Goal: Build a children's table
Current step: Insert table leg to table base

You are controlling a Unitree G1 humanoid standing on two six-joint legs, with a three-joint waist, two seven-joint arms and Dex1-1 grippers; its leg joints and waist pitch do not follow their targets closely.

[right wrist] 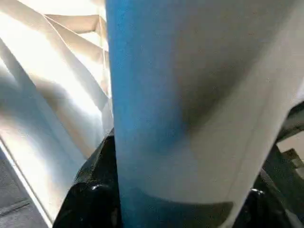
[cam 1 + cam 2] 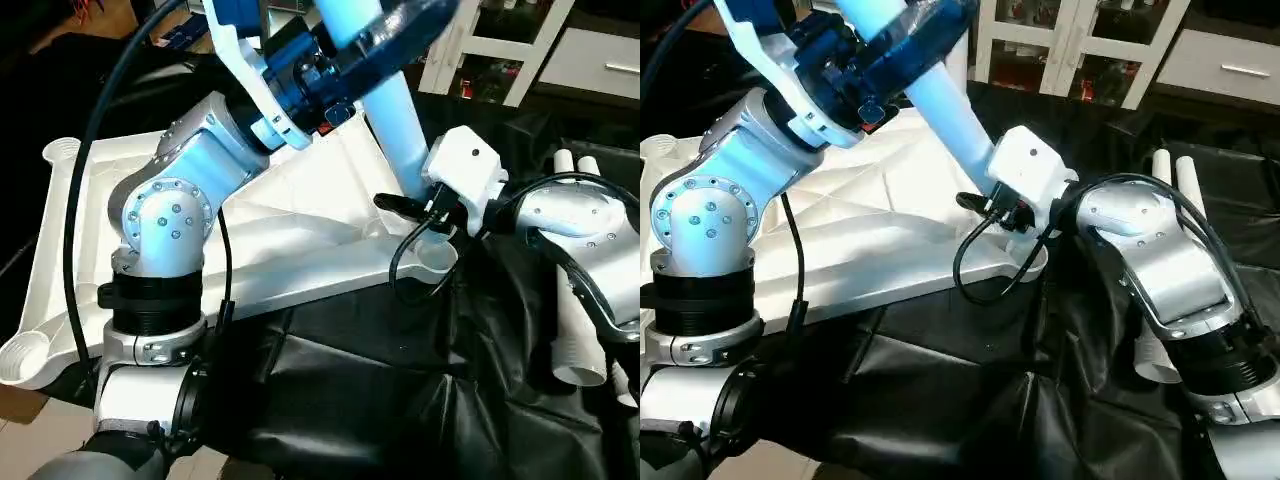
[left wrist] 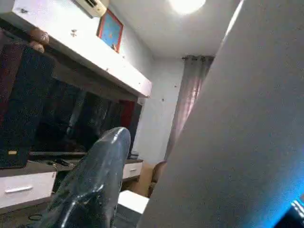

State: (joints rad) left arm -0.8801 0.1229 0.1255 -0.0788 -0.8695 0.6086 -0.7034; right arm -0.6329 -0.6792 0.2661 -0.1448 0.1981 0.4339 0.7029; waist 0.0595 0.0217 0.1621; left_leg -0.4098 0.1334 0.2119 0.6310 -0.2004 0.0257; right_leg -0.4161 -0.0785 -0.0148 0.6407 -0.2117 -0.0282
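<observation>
The white tabletop (image 2: pixel 300 235) lies upside down on the black-draped work table, ribs up. One white tube leg (image 2: pixel 395 120) stands tilted, its foot at the near right corner socket (image 2: pixel 437 256). My right gripper (image 2: pixel 425 208) is shut on the leg just above that socket. In the right wrist view the tube (image 1: pixel 190 95) sits between both black fingers (image 1: pixel 90 199). My left gripper (image 2: pixel 390 35) reaches over the tabletop and sits around the leg's upper part. Whether it clamps the tube I cannot tell.
Spare white tube legs (image 2: pixel 580 340) lie on the black cloth at the right, beside my right forearm (image 2: pixel 1160 260). Empty corner sockets show at the far left (image 2: pixel 62 150) and near left (image 2: pixel 25 355). A white cabinet (image 2: pixel 520 50) stands behind.
</observation>
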